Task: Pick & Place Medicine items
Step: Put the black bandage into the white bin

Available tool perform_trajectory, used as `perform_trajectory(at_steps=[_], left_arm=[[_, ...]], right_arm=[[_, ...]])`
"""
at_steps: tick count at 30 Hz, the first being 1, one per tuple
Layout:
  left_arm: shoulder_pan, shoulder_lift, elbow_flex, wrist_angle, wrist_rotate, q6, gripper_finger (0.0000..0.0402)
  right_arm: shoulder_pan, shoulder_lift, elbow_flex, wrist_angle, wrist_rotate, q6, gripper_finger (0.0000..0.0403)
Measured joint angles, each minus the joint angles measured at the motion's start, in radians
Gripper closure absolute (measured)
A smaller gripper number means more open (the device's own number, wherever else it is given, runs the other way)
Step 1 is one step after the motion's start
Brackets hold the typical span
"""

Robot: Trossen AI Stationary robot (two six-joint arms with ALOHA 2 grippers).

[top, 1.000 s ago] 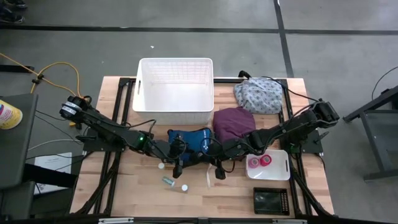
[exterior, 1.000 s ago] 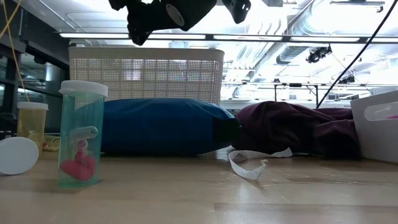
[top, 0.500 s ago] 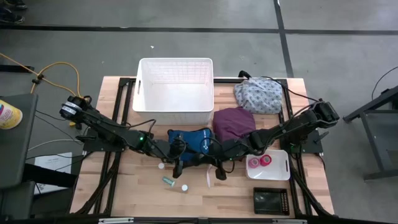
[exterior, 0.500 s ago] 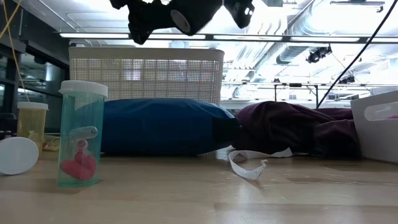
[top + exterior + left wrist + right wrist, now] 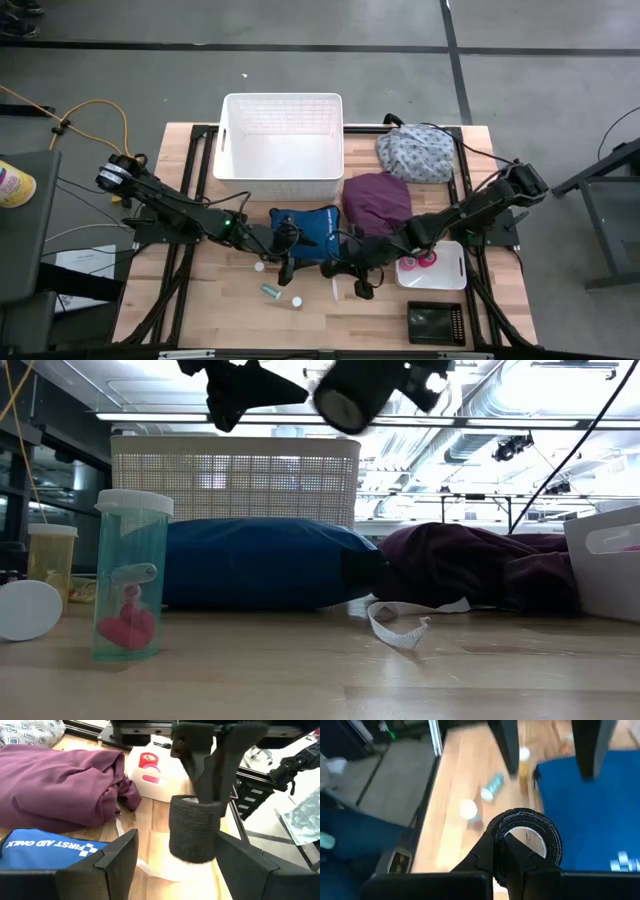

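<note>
1. The right gripper (image 5: 202, 795) was clamped on a black bandage roll (image 5: 194, 835), pinching its wall and holding it in the air above the bare wood just in front of the blue first-aid pouch (image 5: 303, 227).
2. The left gripper (image 5: 284, 272) hovered close beside it over the pouch's front edge, fingers (image 5: 117, 857) partly open and gripping nothing.
3. From the left wrist view, the roll hung upright between those open fingers without touching them.
4. A small white tray (image 5: 455, 275) near the table's right edge held a red roll (image 5: 147, 759) and a pink roll (image 5: 150, 777).
5. On the wood left of the grippers lay a greenish vial (image 5: 270, 291) with a second, white-capped one standing just beside it and a white-capped amber vial a little apart.
6. A purple cloth bundle (image 5: 375, 195) sat beside the pouch, with a white basket (image 5: 282, 150) behind them.
</note>
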Motion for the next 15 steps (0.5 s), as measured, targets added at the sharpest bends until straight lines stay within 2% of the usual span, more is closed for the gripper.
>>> perform_trajectory(at_steps=[8, 15], left_arm=[[0.0, 0.0, 0.0, -0.001, 0.0, 0.0, 0.0154], [0.0, 0.0, 0.0, -0.002, 0.0, 0.002, 0.0154]], right_arm=[[0.059, -0.072, -0.001, -0.275, 0.111, 0.117, 0.0394], [0.152, -0.16, 0.001, -0.514, 0.207, 0.366, 0.0394]])
